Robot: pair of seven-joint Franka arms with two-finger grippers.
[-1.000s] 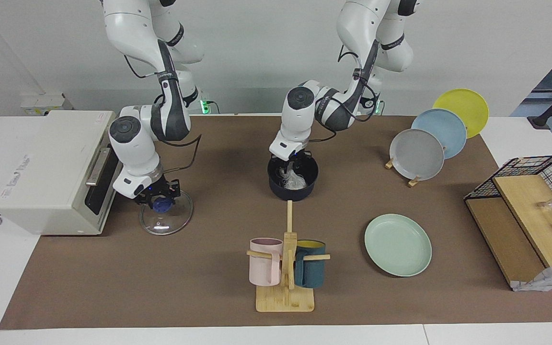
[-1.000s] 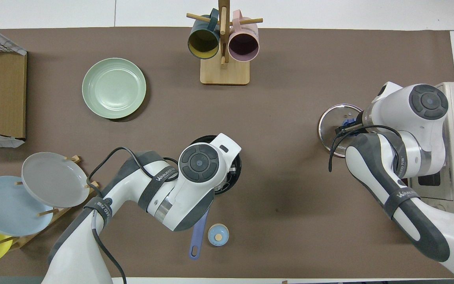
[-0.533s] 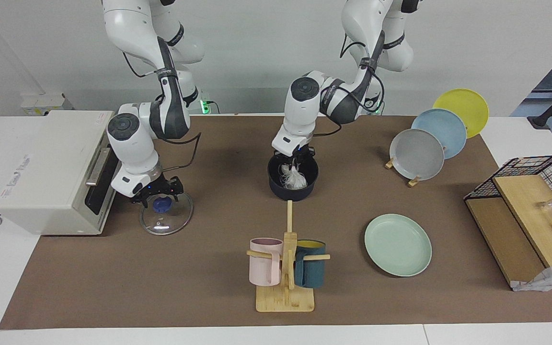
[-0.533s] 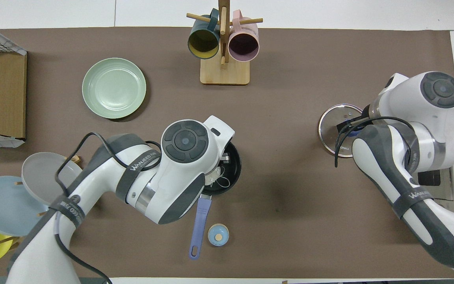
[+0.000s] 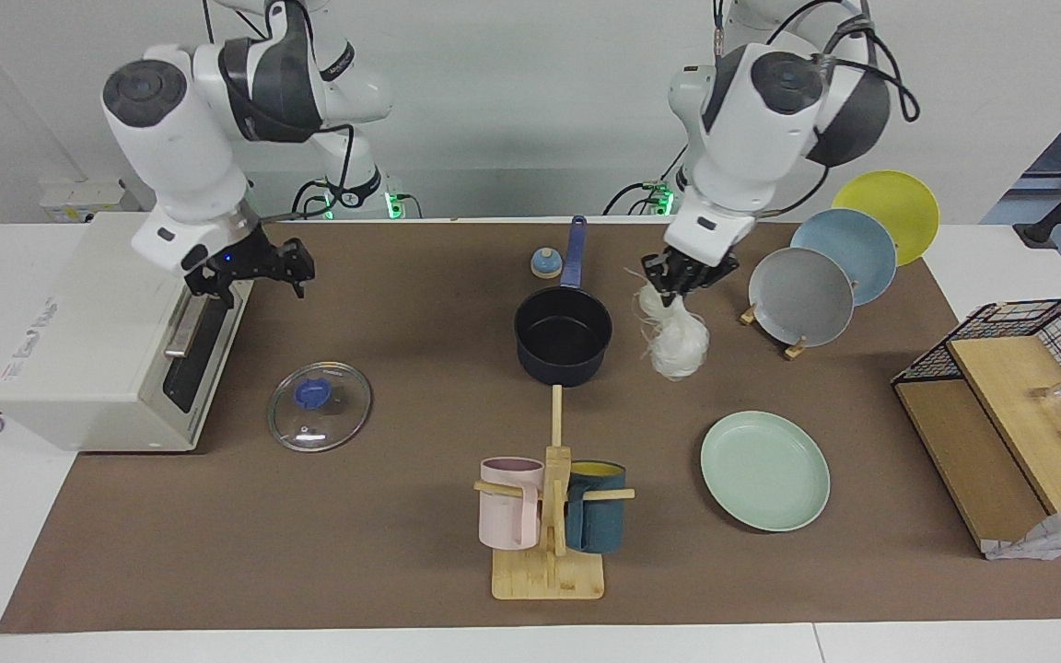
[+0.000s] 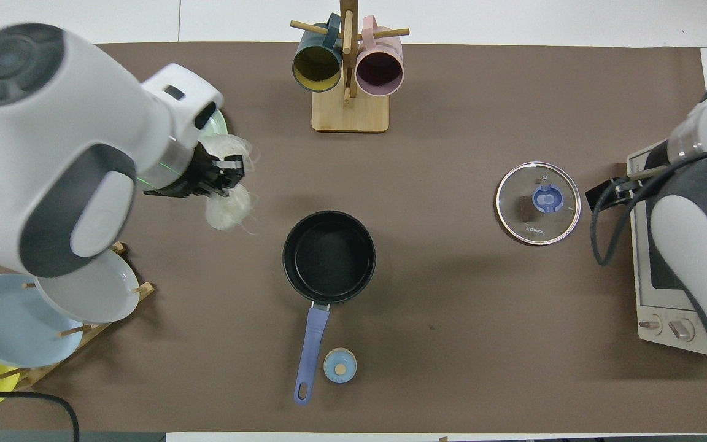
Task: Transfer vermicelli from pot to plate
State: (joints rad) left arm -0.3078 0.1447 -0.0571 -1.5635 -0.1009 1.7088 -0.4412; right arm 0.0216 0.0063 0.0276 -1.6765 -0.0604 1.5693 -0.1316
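The left pincer [image 5: 685,276], closed on the top of the vermicelli [image 5: 678,339], dangles a light, limp clump (loose strands may shed) that looks best pinched at its dense middle.

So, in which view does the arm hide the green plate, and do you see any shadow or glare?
Overhead view: the left arm covers most of the plate, and the glass lid shows a faint sheen. Facing view: the plate is fully visible, and the left end effector holds the vermicelli up in soft, even light.
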